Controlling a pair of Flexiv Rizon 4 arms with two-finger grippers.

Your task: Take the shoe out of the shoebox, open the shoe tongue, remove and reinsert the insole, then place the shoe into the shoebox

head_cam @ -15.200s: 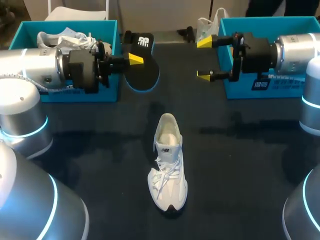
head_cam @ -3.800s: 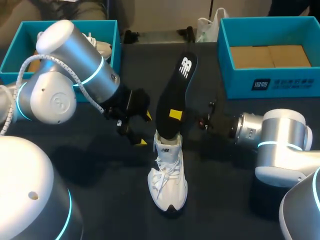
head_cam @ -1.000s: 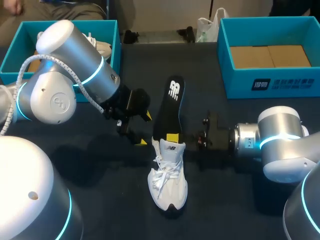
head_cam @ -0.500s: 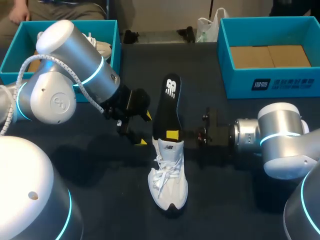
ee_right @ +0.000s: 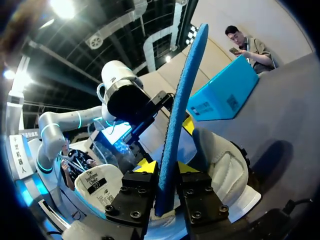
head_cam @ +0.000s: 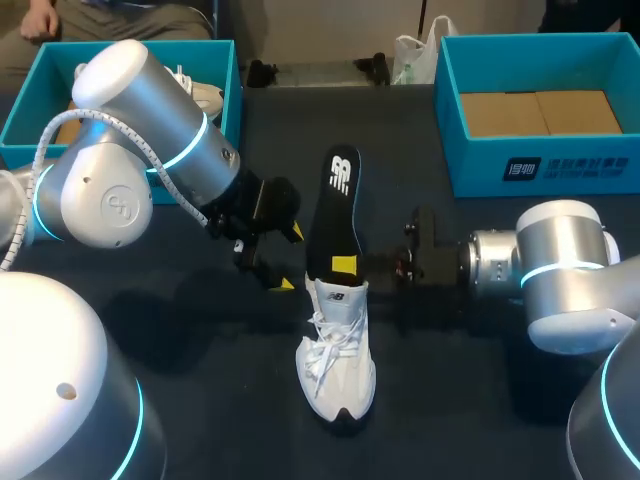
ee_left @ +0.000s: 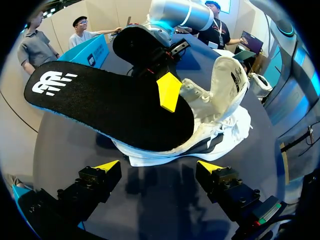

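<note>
On the dark table (head_cam: 450, 420), the white shoe (head_cam: 337, 345) is lying at lower centre of the head view, toe toward the bottom edge. Just above its collar, the right gripper (head_cam: 345, 268) is pinching the black insole (head_cam: 335, 210) by both faces. The insole is tilting up toward upper centre, its lower end seemingly tucked into the shoe's opening. The left gripper (head_cam: 290, 258) is hovering left of the heel, fingers spread wide, holding nothing. Farther back, a teal shoebox (head_cam: 520, 170) is sitting at upper right and another teal box (head_cam: 25, 110), holding a second white shoe (head_cam: 195, 95), at upper left
</note>
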